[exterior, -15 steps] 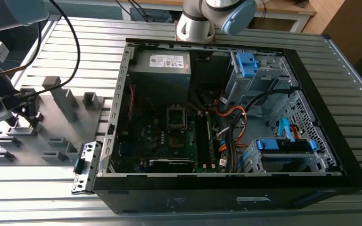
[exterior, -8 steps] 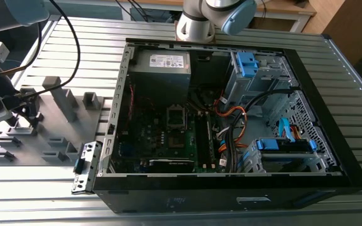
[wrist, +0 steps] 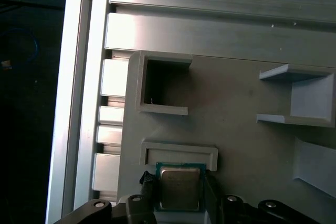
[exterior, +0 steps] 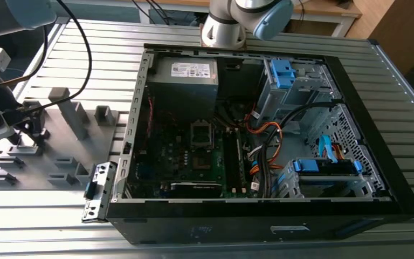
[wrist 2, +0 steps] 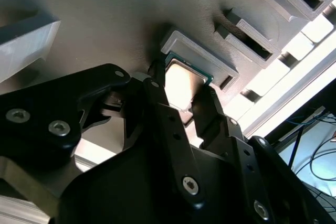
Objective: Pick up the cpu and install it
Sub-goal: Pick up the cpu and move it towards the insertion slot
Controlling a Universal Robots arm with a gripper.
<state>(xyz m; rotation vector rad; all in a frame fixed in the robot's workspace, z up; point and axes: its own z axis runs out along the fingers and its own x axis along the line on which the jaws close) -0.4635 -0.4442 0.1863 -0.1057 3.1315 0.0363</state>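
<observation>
**Step in hand: grasp of the cpu at its holder**

The cpu (wrist: 180,186), a small thin square chip with a pale silvery metal top and a green rim, lay flat between the jaws; it sat in a shallow grey plastic three-sided nest (wrist: 178,148) whose closed wall stood just beyond the jaw tips. The jaws had not yet closed on the cpu; in both wrist views one black fingertip (wrist: 150,186) stood at each of two opposite edges. The nest belonged to a flat grey plastic fixture plate (wrist: 236,93) that spread beneath the jaws and rested on the ribbed aluminium desk (exterior: 192,237). The open black metal computer case (exterior: 264,226) stood well apart from the jaws, toward the exterior view's right; its motherboard socket (exterior: 201,135) lay uncovered inside.

**Judgement on execution**

- The chip looked thin and rigid; contact belonged on the edges alone, and clamping force was best kept modest.
- The chip appeared centred between the jaws; equal contact on both sides would guard against rotation in the grasp.
- The nest walls sat close to the chip; a tilt of the jaws could catch a corner on them, so the jaws were best kept square to the plate.
- The underside was hidden; its condition could not be judged.
</observation>
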